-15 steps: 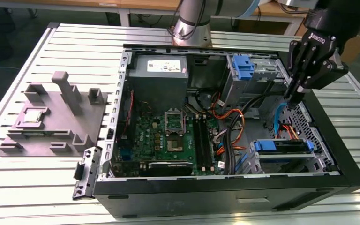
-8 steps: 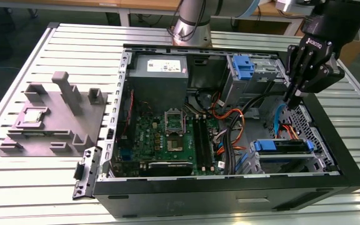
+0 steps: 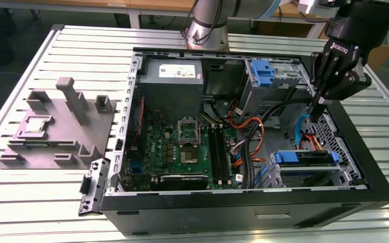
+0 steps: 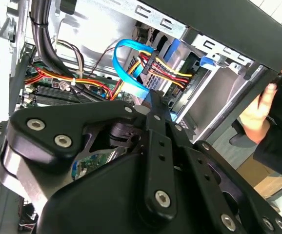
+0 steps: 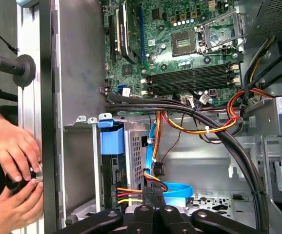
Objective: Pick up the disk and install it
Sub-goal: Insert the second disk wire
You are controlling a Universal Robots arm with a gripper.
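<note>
Fixture (image 3: 52, 126), gray, lies outside the computer case (image 3: 248, 207) on the exterior view's left. Inside the case, toward the exterior view's right, my gripper (image 3: 315, 110) points down among the cables; it is closed. Just below it the disk (image 3: 303, 158) sits in the case's near corner bay. Its blue-railed edge runs across the exterior view, and its body is mostly hidden. Two hands (image 5: 11, 146) of a person rest outside the case wall.
</note>
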